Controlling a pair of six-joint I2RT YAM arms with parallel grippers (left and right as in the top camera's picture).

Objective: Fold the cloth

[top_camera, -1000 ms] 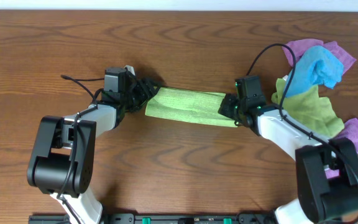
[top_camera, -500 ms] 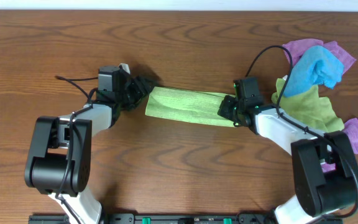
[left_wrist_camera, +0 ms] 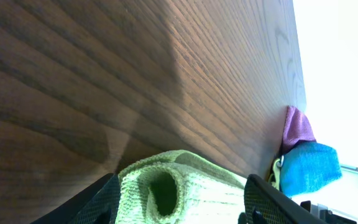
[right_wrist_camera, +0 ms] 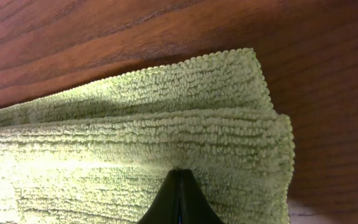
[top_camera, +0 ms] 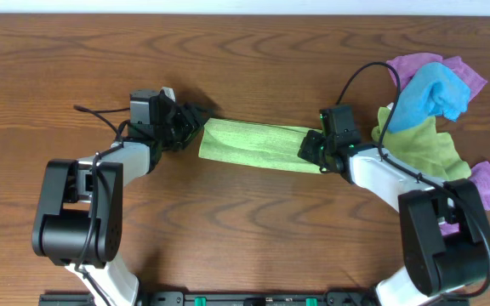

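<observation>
A light green cloth [top_camera: 253, 144] lies folded into a long strip on the wooden table [top_camera: 245, 221], between my two grippers. My left gripper [top_camera: 192, 127] is open just off the strip's left end. In the left wrist view the rolled fold of the cloth [left_wrist_camera: 191, 186] shows between the spread fingers [left_wrist_camera: 179, 208], untouched as far as I can see. My right gripper [top_camera: 311, 149] is shut on the strip's right end. In the right wrist view its closed fingertips [right_wrist_camera: 180, 177] pinch the top layers of the cloth [right_wrist_camera: 166, 124].
A heap of other cloths lies at the right: purple [top_camera: 415, 64], blue [top_camera: 434, 93], green [top_camera: 424, 149] and another purple one [top_camera: 487, 183]. The blue and purple ones also show in the left wrist view [left_wrist_camera: 306, 168].
My left gripper has shifted only slightly to the left, off the cloth's left end. The right gripper and the cloth have stayed in place.
</observation>
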